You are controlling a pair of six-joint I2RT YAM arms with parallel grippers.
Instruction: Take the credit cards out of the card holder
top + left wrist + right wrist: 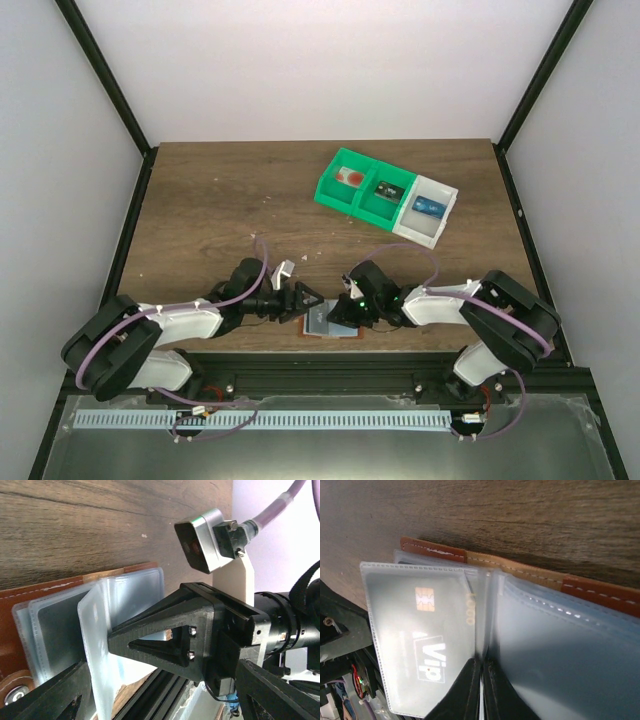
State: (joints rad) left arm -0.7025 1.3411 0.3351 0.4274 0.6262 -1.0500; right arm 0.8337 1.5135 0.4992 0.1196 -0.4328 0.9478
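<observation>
On card holder (570, 645): right hand (481, 680), closed

— Where do I have room?
— I see open table (200, 200) far and left; the trays (385, 193) stand far right.
— Near edge?
— Tight. The left gripper (305, 300) and right gripper (347, 308) meet over the card holder (330, 328), closing the middle lane.

On the table (200, 210), the card holder (328, 327) lies at the near edge, the trays (345, 205) far behind, rightward.
</observation>
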